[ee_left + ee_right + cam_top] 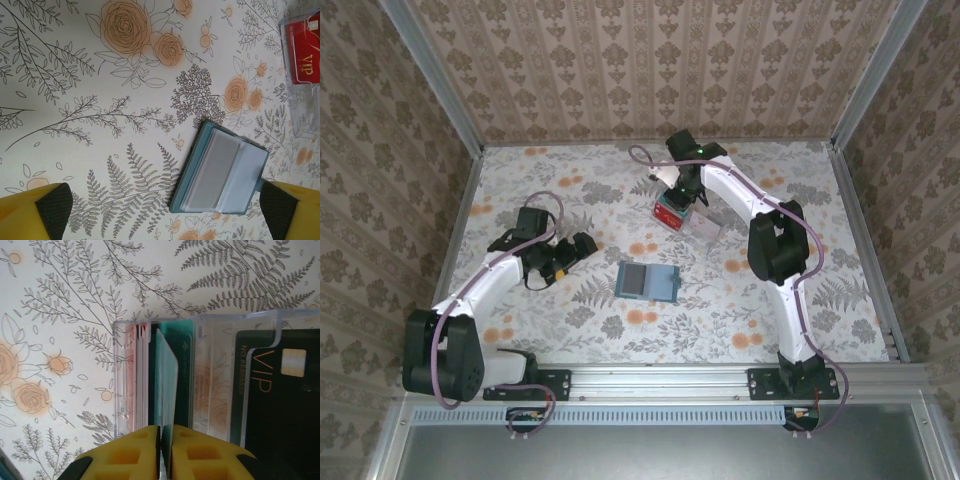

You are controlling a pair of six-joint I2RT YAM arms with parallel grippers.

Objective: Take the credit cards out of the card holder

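1. while the floral table [570, 330] carries everything, the clear box [210, 340] sits toward the far side, w/ the card holder [645, 282] lying open mid-table.
2. credit cards: red card [302, 55] lies in the box; teal card [167, 370] stands on edge there beside a black vip card [275, 390]. can't tell if any are in the holder.
3. right gripper [165, 440]: jaws almost closed, pinching the teal card's edge. left gripper [578, 248]: spread wide, empty, near the holder.
4. cards prob light, stiff, slick: take an exposed short edge; holder likely slides unless pinned.

My left gripper [584, 247] is left of the card holder [647, 281]. Behind it sits the box [694, 224] with cards [165, 380] standing inside, under my right gripper [166, 440].
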